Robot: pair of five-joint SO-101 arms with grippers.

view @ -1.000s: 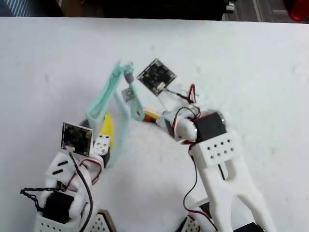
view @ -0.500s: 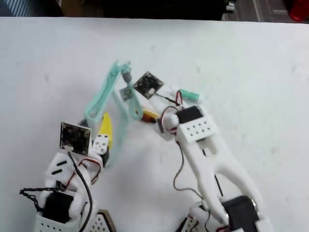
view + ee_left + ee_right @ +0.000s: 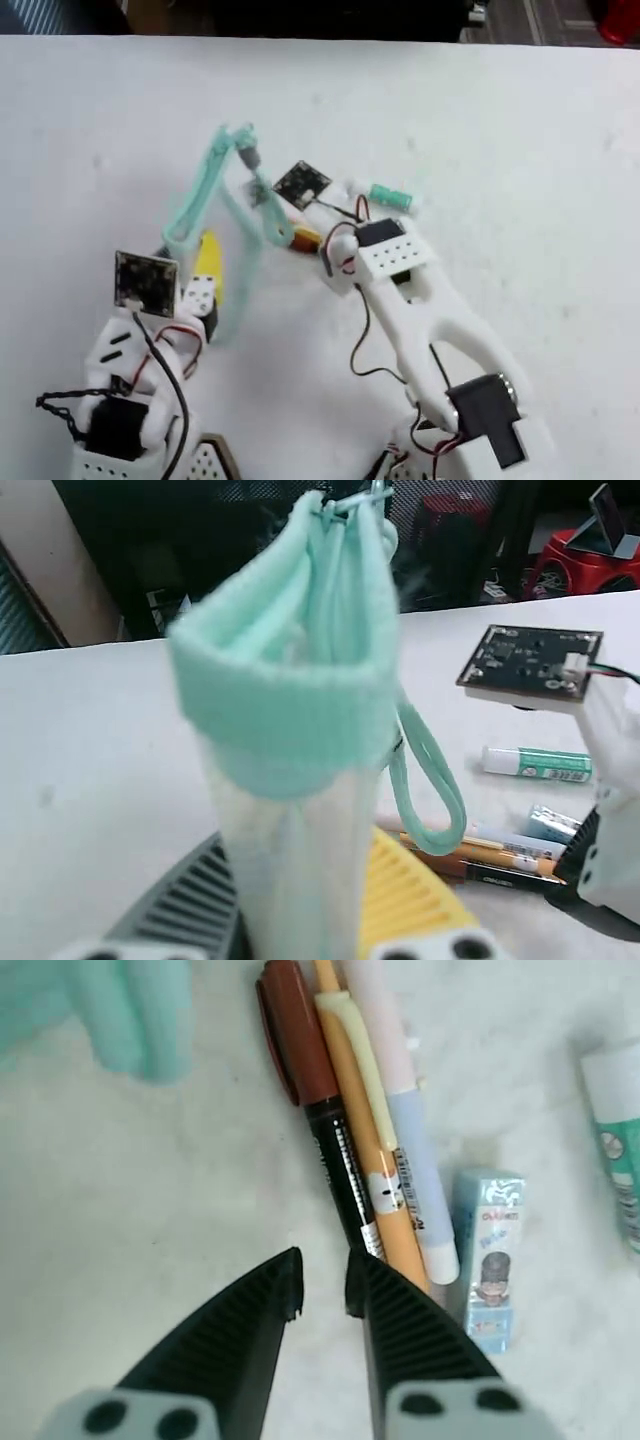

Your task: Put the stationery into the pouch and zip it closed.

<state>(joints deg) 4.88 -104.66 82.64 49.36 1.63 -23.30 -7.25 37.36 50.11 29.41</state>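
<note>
On surface (image 3: 520,130), near middle: pouch (image 3: 290,710), stood on edge, clamped between left fingers (image 3: 410,900). Just beside it: three pens (image 3: 370,1160) lying side by side, eraser (image 3: 488,1260), glue stick (image 3: 390,196) (none yet inside). Right fingers (image 3: 250,1330): slightly parted, empty, tips just beside pens' ends. Risks, as judged: pinching one pen only and scattering the rest; pouch mouth pressed narrow, pens snagging its rim.
</note>
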